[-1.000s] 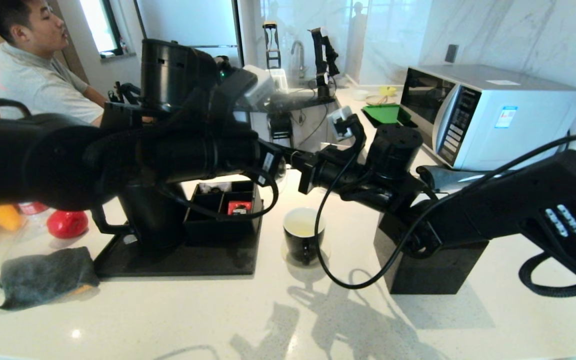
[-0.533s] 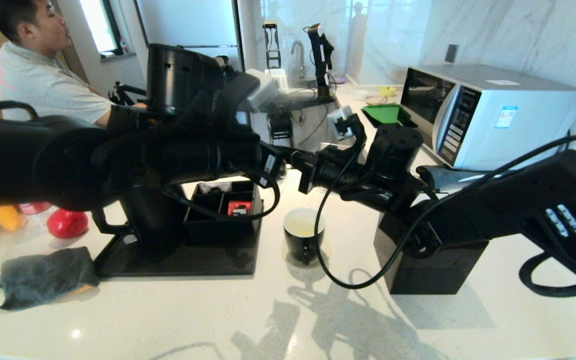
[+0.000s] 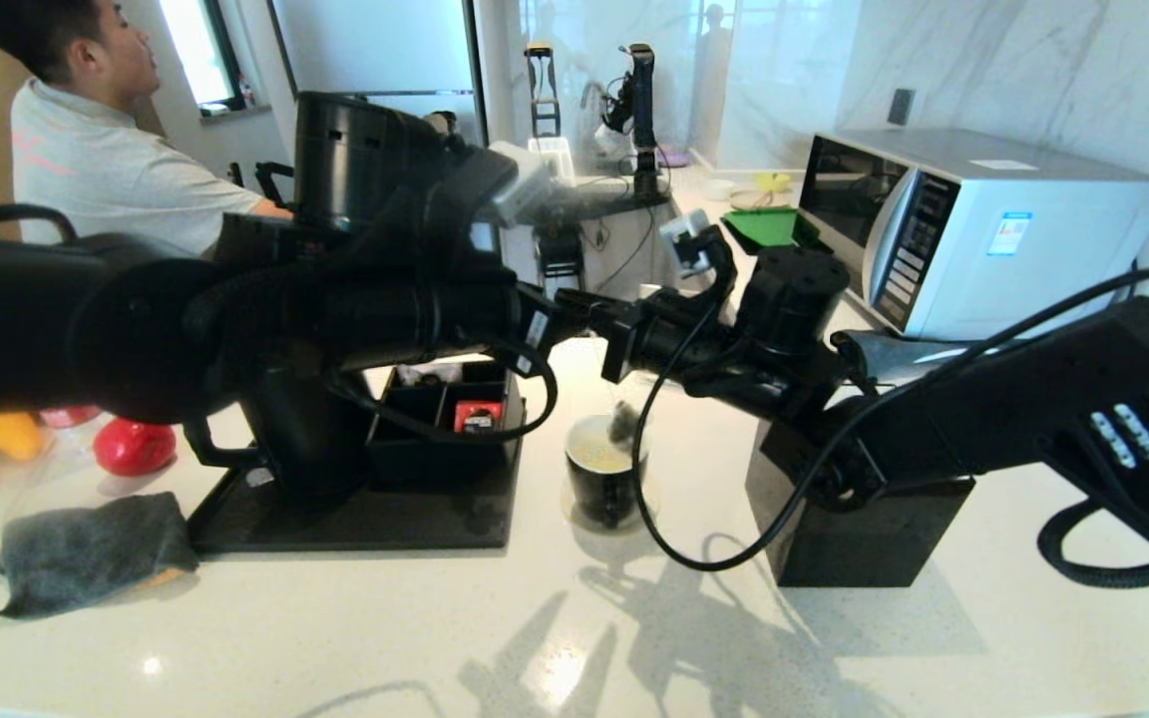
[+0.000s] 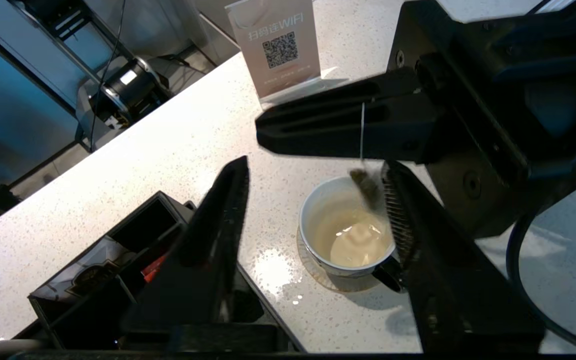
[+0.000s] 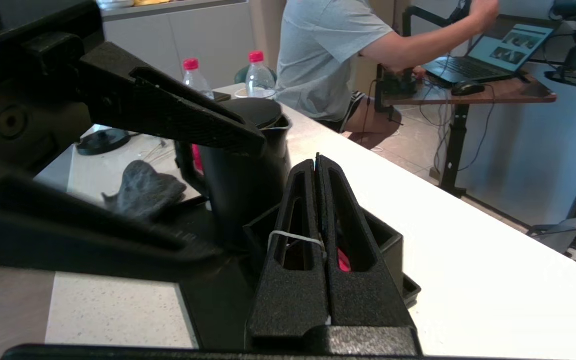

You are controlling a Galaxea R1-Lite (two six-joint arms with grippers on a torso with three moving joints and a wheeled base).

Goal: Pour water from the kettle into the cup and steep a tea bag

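The black cup (image 3: 602, 477) with white inside (image 4: 318, 220) stands on the counter and holds pale yellowish water (image 4: 360, 242). The greyish tea bag (image 4: 368, 187) (image 3: 622, 419) hangs on its string (image 4: 362, 127) just over the cup's rim, above the liquid. My right gripper (image 5: 316, 162) (image 4: 263, 132) is shut on that string, level above the cup, with a loop of string (image 5: 295, 236) over one finger. My left gripper (image 4: 315, 165) hovers open over the cup, holding nothing. The black kettle (image 5: 248, 165) (image 3: 300, 429) stands on a black tray (image 3: 355, 524), left of the cup.
A black organiser box (image 3: 440, 449) with a red packet (image 3: 478, 414) sits beside the kettle. A grey cloth (image 3: 86, 548) and a red object (image 3: 134, 446) lie left, a black block (image 3: 854, 529) and microwave (image 3: 973, 229) right. A QR sign (image 4: 280, 47) stands beyond the cup. A person sits nearby.
The tea bag has come down into sight and now hangs at the cup's rim; the right gripper has shifted slightly. The left arm has barely shifted.
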